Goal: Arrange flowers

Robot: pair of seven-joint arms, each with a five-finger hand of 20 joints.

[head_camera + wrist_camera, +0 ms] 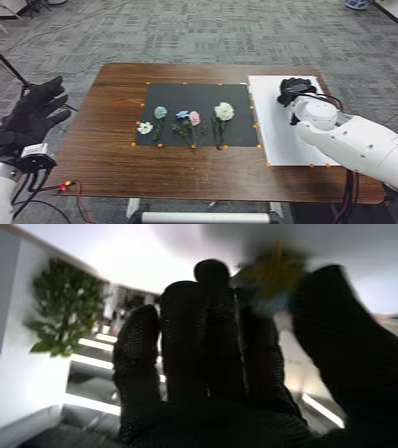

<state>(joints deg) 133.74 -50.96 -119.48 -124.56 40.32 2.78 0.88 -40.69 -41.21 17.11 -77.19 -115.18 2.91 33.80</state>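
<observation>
Right hand over board, by far edge; can't tell if pinching blurred yellowish thing. Likely placing: steady, lower gently. Left hand spread.

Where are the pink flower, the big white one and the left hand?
Pink flower (195, 118): head view, its bloom.
Big white flower (224, 111): head view, its bloom.
Left hand (27, 118): head view, its middle.
</observation>
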